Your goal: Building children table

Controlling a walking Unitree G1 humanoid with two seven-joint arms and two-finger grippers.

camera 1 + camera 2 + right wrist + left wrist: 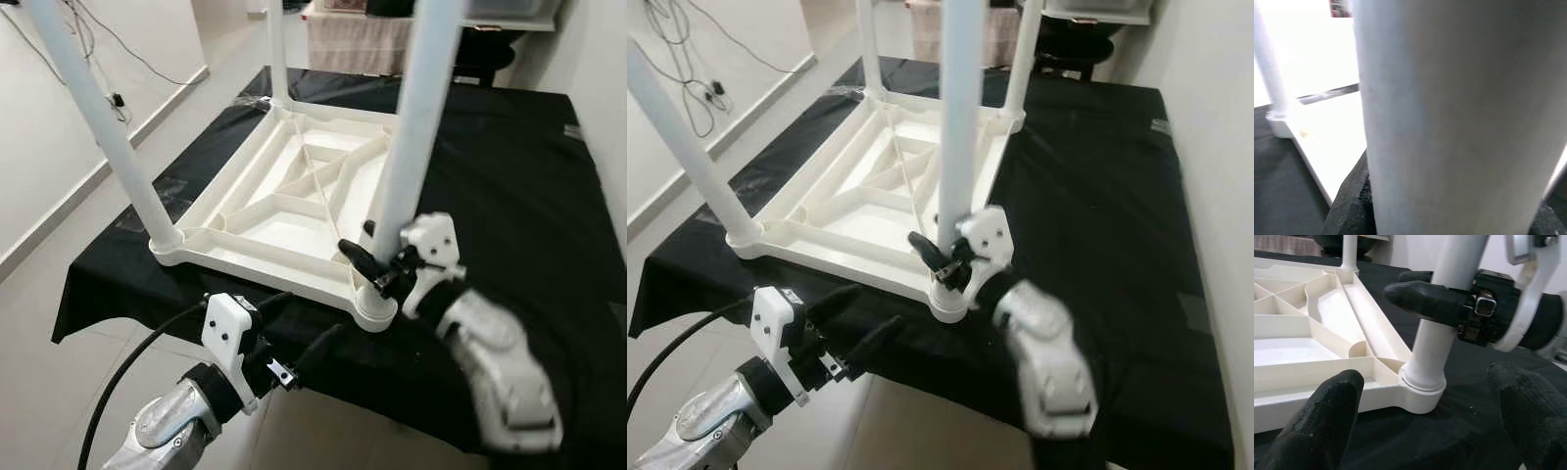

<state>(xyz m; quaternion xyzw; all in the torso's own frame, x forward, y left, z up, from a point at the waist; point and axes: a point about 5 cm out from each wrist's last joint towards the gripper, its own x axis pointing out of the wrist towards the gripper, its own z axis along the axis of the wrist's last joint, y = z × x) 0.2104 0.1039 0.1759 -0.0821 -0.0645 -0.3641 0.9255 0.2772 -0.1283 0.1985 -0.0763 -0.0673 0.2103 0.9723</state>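
Children's table (294,211), white moulded plastic — upturned on the black-clothed worktop (509,186); likely light, stiff, slick. Right gripper (377,262) clamped on the near corner leg (416,117), low by its socket — your best hold. Left gripper (1425,431) spread, empty, just before that corner.

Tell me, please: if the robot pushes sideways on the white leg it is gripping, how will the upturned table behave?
Probably stiff: the table top is ribbed plastic. It looks light, so it may slide on the black cloth. The right gripper holds the leg low, so tipping seems unlikely.
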